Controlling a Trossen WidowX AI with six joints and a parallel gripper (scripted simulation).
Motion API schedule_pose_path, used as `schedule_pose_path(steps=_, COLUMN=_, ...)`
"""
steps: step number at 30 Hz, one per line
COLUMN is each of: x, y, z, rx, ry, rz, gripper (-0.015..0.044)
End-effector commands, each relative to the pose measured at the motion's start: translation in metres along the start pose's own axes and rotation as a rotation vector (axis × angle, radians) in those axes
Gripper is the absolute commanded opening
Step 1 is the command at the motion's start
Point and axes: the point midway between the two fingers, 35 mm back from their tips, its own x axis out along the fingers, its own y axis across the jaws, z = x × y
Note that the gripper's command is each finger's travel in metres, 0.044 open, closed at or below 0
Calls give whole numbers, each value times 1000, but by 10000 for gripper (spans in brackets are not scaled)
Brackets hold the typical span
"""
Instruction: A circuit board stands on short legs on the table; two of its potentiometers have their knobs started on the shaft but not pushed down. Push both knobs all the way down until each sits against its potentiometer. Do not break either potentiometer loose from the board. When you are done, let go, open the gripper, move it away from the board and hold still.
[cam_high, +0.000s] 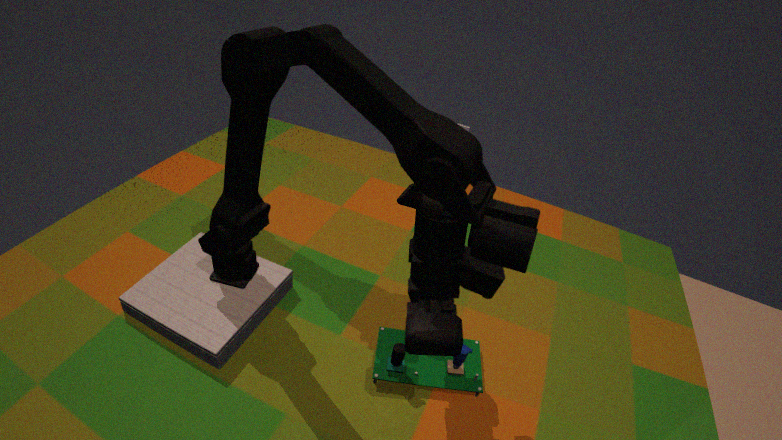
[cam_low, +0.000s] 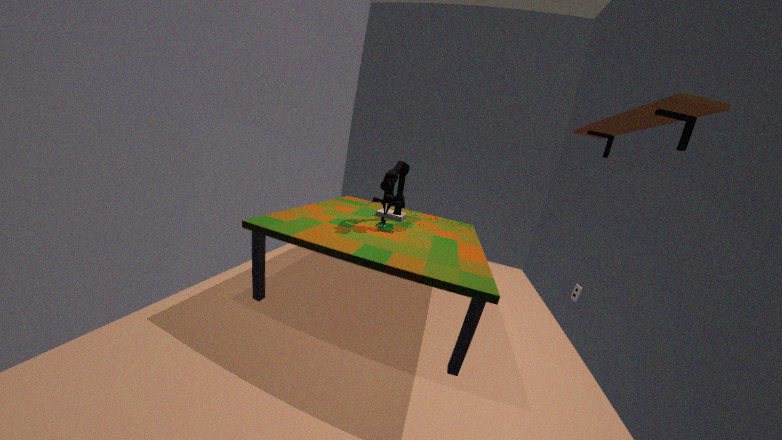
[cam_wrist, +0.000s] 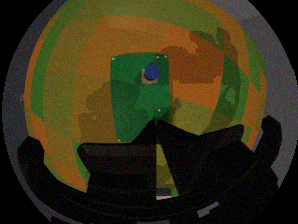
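Observation:
The green circuit board (cam_high: 425, 374) (cam_low: 388, 228) (cam_wrist: 127, 95) stands on short legs. A black knob (cam_high: 398, 354) is upright on the teal potentiometer (cam_high: 396, 368) at the board's left in the top view; the fingers hide it in the wrist view. A blue knob (cam_high: 460, 357) (cam_wrist: 152, 71), with a pointer at its top, is over the tan potentiometer (cam_high: 455, 369) (cam_wrist: 144, 80) at the right. I cannot tell the gap under either knob. My gripper (cam_wrist: 154, 124) is shut and empty. It is above the board; in the top view its dark housing hides the fingertips.
The arm's base stands on a pale block (cam_high: 180, 300) left of the board. The table (cam_low: 322, 246) has a green, orange and olive patchwork top. A brown shelf (cam_low: 656, 112) is on the far right wall. The arm covers the board's back edge in the top view.

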Motion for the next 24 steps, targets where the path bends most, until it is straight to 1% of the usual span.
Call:
schedule_pose_path(steps=1, x=-1, y=1, z=5, rx=136, ry=-4, rz=6, gripper=0)
schedule_pose_path(steps=24, x=-8, y=-1, z=22, rx=931, ry=25, rz=-8, gripper=0)
